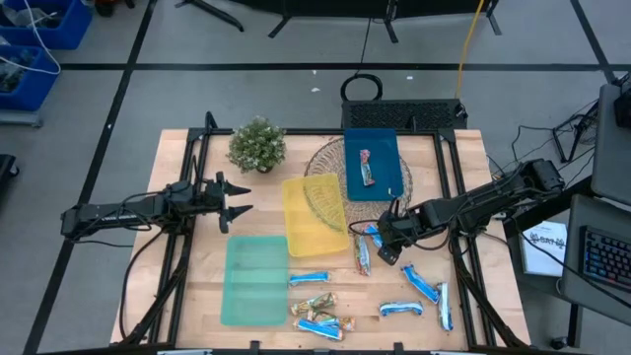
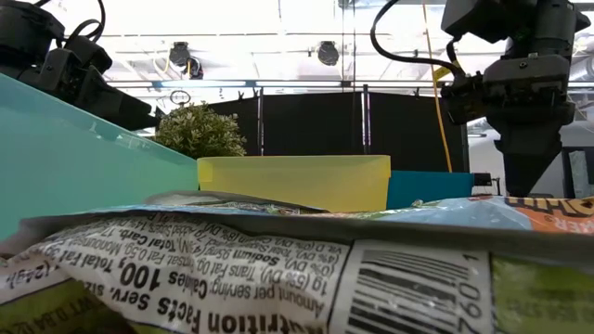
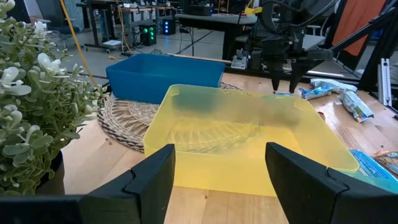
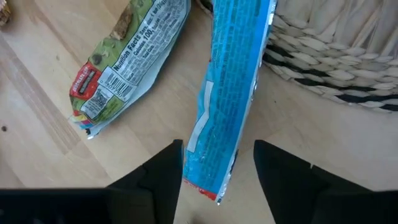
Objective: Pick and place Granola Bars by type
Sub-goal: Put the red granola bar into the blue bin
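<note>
Grey floor (image 1: 246, 89) crossed by black tape lines (image 1: 296, 67). Blue bins (image 1: 35, 39) far beyond the left arm. Keyboard (image 1: 603, 258) on a desk beside the right arm. Dark partition panels (image 2: 306, 121); ceiling lights (image 2: 181, 54) overhead.

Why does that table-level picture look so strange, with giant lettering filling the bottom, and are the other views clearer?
In the low view a granola bar wrapper lies right against the lens, so its print looms large and soft; bright ceiling lights wash out the background. In the left wrist view the yellow tray looks hazy inside. The right wrist view shows the blue bar crisply.
</note>
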You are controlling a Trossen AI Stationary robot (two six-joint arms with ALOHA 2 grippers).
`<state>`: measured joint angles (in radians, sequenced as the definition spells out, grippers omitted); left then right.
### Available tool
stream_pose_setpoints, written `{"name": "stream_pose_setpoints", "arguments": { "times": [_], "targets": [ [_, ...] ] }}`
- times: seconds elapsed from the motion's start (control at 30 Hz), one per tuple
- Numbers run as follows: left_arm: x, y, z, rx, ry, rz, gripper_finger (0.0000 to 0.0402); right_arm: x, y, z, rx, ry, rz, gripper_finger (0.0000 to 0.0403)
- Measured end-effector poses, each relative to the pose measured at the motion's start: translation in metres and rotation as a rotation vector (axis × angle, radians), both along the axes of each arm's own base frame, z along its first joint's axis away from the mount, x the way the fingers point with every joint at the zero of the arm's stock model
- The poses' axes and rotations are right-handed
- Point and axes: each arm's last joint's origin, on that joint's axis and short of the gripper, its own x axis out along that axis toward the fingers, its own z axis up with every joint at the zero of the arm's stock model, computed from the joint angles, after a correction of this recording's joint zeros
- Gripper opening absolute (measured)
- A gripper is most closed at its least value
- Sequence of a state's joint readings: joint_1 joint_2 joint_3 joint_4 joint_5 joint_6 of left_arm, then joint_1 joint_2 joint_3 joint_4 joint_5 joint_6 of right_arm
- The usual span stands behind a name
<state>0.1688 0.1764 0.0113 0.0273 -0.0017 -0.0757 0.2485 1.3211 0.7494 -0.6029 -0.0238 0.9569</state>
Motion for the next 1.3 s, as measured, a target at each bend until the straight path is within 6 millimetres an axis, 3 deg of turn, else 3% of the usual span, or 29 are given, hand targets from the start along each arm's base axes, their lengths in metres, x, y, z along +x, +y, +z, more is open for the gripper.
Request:
{"name": "stream_pose_setpoints", "arguments": {
  "times": [0.93, 1.07, 1.3],
  "targets": [
    [0.0, 0.0, 0.0, 0.0, 0.0, 0.0, 0.0255, 0.005, -0.002, -0.019, -0.007, 0.014, 0.013, 0.0165],
    [0.0, 0.0, 0.0, 0.0, 0.0, 0.0, 0.0255, 0.005, -0.001, -0.019, -0.006, 0.014, 0.014, 0.0131],
    [0.0, 0.0, 0.0, 0.0, 0.0, 0.0, 0.0255, 0.005, -0.001, -0.019, 0.002, 0.015, 0.05, 0.0027]
  ]
}}
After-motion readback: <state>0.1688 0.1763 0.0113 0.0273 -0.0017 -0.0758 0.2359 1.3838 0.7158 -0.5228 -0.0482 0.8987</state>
